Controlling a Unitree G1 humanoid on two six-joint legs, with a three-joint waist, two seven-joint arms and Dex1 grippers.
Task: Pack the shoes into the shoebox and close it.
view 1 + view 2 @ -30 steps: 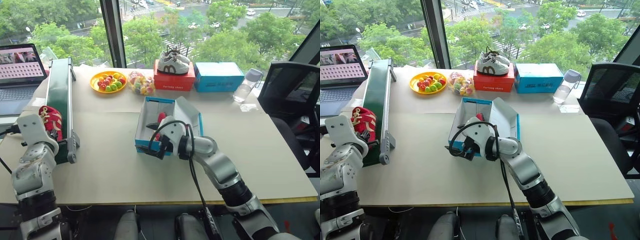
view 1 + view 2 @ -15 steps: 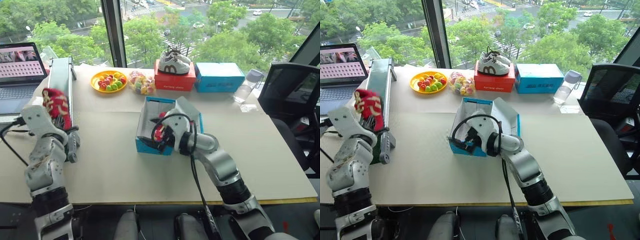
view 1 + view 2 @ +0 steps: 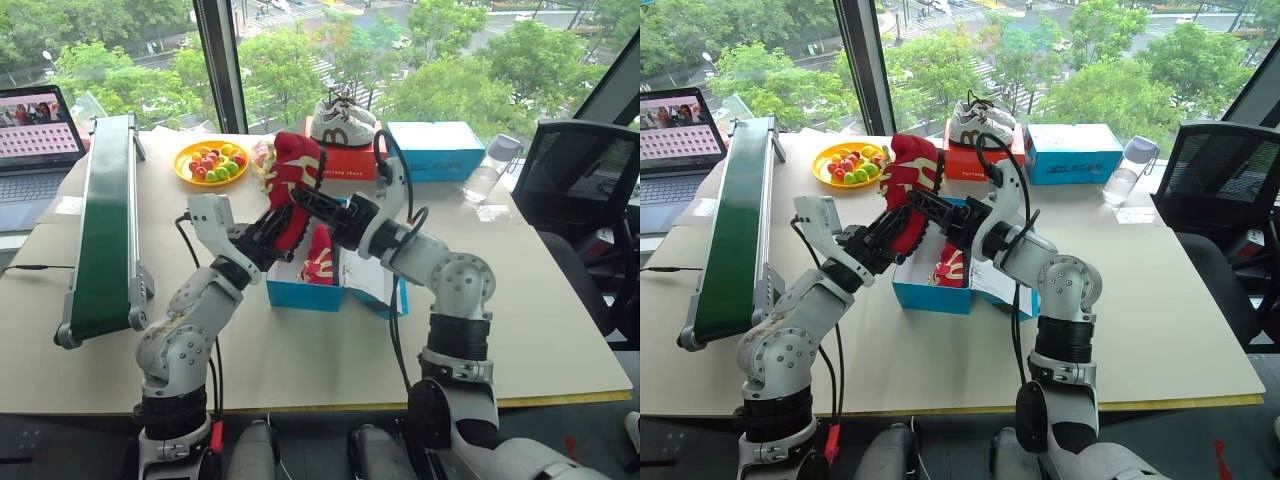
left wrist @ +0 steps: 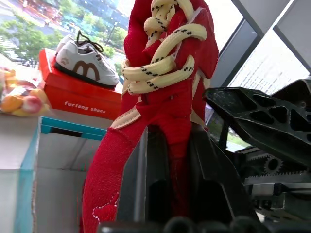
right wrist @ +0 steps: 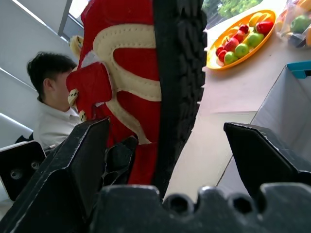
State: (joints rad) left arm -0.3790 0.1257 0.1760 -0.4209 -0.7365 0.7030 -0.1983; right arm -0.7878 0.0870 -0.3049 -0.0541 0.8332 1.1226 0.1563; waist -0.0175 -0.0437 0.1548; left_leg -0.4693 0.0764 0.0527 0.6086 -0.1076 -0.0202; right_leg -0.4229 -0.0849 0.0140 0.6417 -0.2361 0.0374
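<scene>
A red shoe (image 3: 291,178) with cream laces hangs toe-up over the open blue shoebox (image 3: 298,294), with my left gripper (image 3: 268,233) shut on its lower part. In the left wrist view the two fingers (image 4: 146,189) pinch the shoe (image 4: 165,97) between them. My right gripper (image 3: 312,207) is open, reaching in from the right. Its fingers (image 5: 82,160) stand on either side of the shoe's black sole (image 5: 180,73) without closing on it. A second red shoe (image 3: 320,255) lies inside the box. The box lid (image 3: 368,282) hangs open to the right.
A green conveyor (image 3: 105,225) runs along the left, with a laptop (image 3: 35,120) behind it. At the back stand a fruit plate (image 3: 215,162), a candy bag (image 3: 262,155), white sneakers (image 3: 340,122) on a red box, a plain blue box (image 3: 435,150) and a bottle (image 3: 490,170). A person (image 5: 48,111) sits nearby.
My left arm swung right from the conveyor, carrying the red shoe up over the shoebox. My right gripper rose out of the box, rolled, and now straddles the shoe.
</scene>
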